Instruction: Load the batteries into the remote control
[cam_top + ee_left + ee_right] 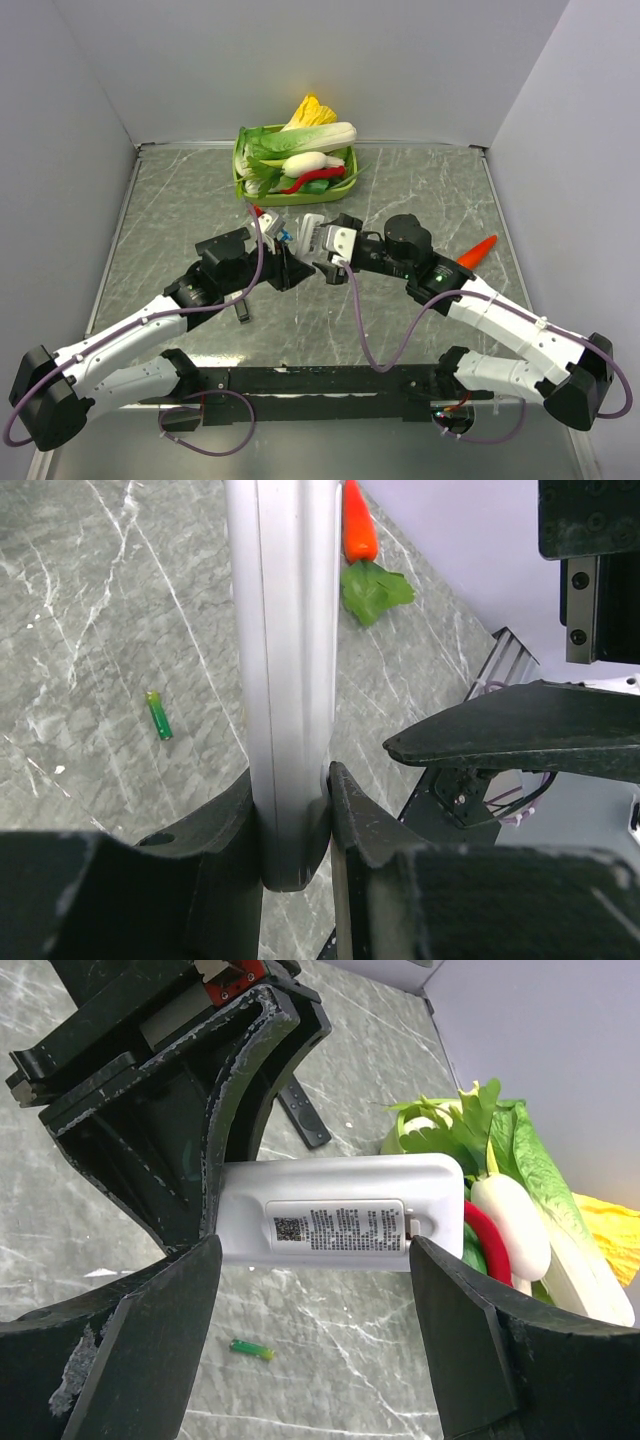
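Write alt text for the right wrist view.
A white remote, label side facing the camera, is clamped at one end by the left gripper. The right gripper stands open in the foreground; a green battery lies on the marble table, vegetables at right.

Both arms stretched forward, grippers nose to nose at centre.
Left arm [150,325] angles inward, left gripper [290,777] clamped tight on the white remote [285,630]; right arm [500,315] elbows in opposite, right gripper [312,1245] spread wide, gripping nothing.
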`<state>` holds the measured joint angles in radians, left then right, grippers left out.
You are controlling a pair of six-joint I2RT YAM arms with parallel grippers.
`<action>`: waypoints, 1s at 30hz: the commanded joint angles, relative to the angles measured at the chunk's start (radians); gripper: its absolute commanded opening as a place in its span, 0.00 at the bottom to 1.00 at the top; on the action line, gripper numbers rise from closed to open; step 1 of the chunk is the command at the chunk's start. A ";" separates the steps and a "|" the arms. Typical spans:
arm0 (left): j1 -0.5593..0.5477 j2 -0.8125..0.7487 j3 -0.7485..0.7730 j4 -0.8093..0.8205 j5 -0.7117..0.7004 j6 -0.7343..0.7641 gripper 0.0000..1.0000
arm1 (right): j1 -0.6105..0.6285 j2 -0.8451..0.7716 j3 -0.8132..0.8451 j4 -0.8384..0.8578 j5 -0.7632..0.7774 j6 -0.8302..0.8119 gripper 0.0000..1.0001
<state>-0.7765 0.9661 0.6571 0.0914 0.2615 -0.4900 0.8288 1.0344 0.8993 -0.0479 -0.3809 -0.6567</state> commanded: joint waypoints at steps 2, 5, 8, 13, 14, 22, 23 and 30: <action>-0.001 -0.020 0.050 0.024 0.010 0.022 0.01 | 0.004 0.016 0.062 0.043 0.005 -0.020 0.84; -0.001 -0.026 0.052 0.019 0.007 0.024 0.01 | 0.006 0.019 0.069 0.074 0.002 -0.017 0.84; -0.003 -0.029 0.052 0.018 0.007 0.027 0.01 | 0.007 0.026 0.076 0.071 0.002 -0.018 0.84; -0.003 -0.036 0.050 0.018 0.002 0.024 0.01 | 0.007 0.041 0.095 0.052 -0.001 -0.015 0.84; -0.003 -0.038 0.050 0.016 0.001 0.024 0.01 | 0.007 0.044 0.095 0.052 -0.001 -0.012 0.84; -0.003 -0.052 0.068 -0.001 -0.015 0.014 0.01 | 0.010 0.038 0.082 -0.021 0.002 0.011 0.82; -0.003 -0.049 0.070 -0.002 -0.013 0.010 0.01 | 0.010 0.036 0.078 -0.024 0.000 0.015 0.81; -0.003 -0.040 0.075 -0.001 -0.005 0.001 0.01 | 0.021 0.044 0.082 -0.038 -0.004 0.017 0.79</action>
<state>-0.7765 0.9440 0.6701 0.0254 0.2459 -0.4870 0.8341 1.0786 0.9501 -0.0616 -0.3813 -0.6514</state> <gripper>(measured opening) 0.303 0.800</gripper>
